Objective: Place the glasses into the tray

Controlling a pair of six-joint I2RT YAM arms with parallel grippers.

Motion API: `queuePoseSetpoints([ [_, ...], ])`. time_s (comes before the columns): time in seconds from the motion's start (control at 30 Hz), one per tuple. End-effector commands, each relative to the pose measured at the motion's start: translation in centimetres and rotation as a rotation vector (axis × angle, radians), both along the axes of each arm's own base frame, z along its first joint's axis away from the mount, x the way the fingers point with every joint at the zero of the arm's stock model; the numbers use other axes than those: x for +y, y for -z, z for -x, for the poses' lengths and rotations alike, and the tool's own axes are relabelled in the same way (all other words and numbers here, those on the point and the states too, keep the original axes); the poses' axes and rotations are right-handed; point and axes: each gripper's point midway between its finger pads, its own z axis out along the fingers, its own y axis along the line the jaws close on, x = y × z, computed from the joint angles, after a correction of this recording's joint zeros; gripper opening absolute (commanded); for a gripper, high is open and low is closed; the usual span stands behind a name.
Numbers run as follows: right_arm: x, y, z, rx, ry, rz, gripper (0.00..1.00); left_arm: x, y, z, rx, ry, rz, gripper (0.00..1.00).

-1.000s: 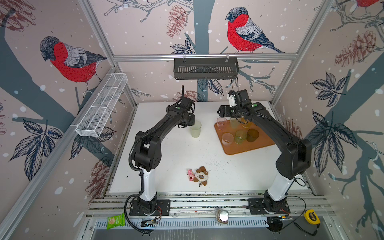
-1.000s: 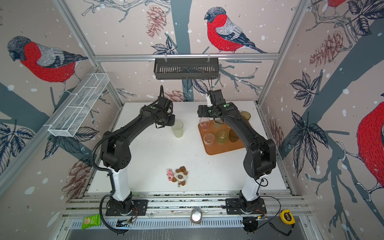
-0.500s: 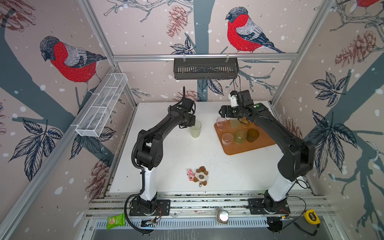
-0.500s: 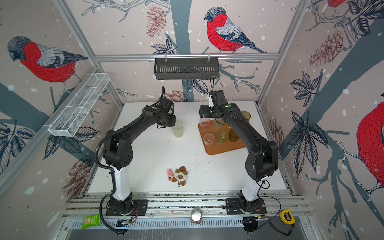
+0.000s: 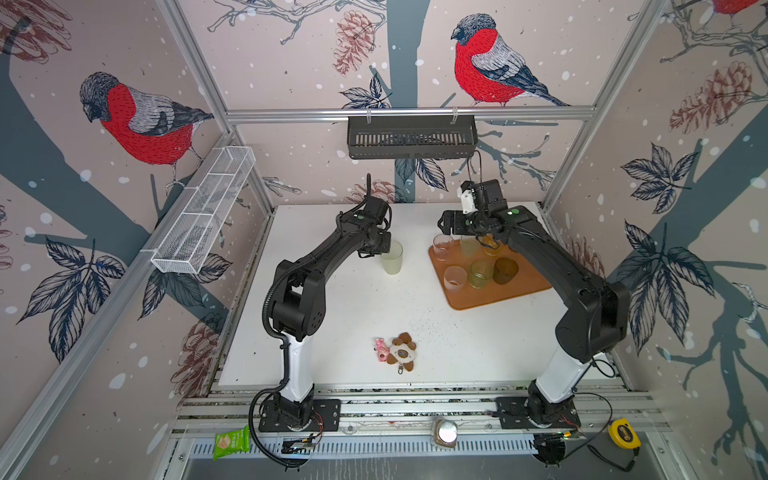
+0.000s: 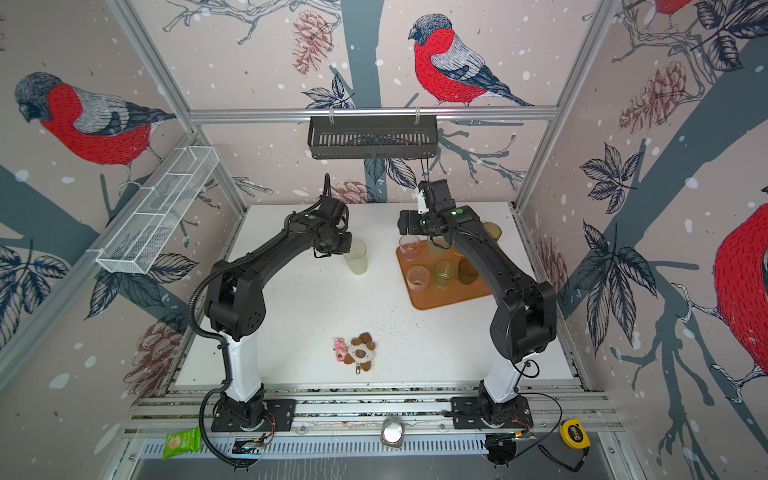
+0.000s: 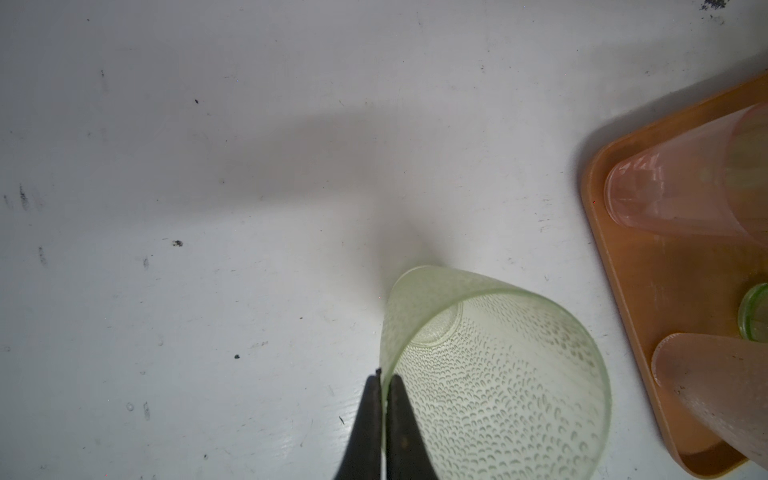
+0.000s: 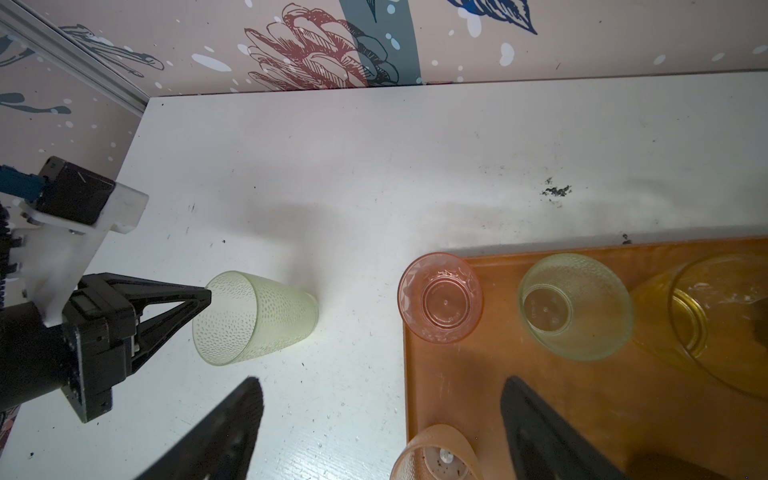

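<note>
Your left gripper (image 7: 385, 380) pinches the rim of the green glass (image 7: 498, 395), just left of the tray (image 7: 665, 282); your right gripper (image 8: 382, 395) hangs wide open.

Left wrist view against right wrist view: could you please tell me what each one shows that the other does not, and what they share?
Only the left wrist view shows from close up both fingers of the left gripper shut on the rim of the pale green tumbler, one inside, one outside. Only the right wrist view shows the right gripper, open, the yellow-amber tumbler and the patterned wall. Both show the left gripper, the pale green tumbler, the white table, the orange-brown tray and the pink tumbler in its corner.
</note>
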Motion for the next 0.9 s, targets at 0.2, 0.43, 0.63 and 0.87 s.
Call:
queuePoseSetpoints([
  [0.2, 0.1, -1.4, -0.3, -0.038, -0.007, -0.013, 0.91, 0.0, -2.0, 2.0, -0.005, 0.025, -0.034, 0.03],
  [0.43, -0.2, -1.3, -0.2, -0.031, -0.001, -0.011, 0.91, -0.7, -3.3, 4.4, 0.001, 0.056, -0.040, 0.00],
  [0.63, -1.6, -0.9, 0.5, -0.008, 0.026, -0.016, 0.91, -2.1, -4.1, 7.0, 0.013, 0.086, -0.041, 0.00],
  [0.87, -4.1, -0.4, 2.1, 0.013, 0.066, 0.005, 0.91, -4.5, -4.1, 10.7, 0.042, 0.154, -0.025, 0.00],
])
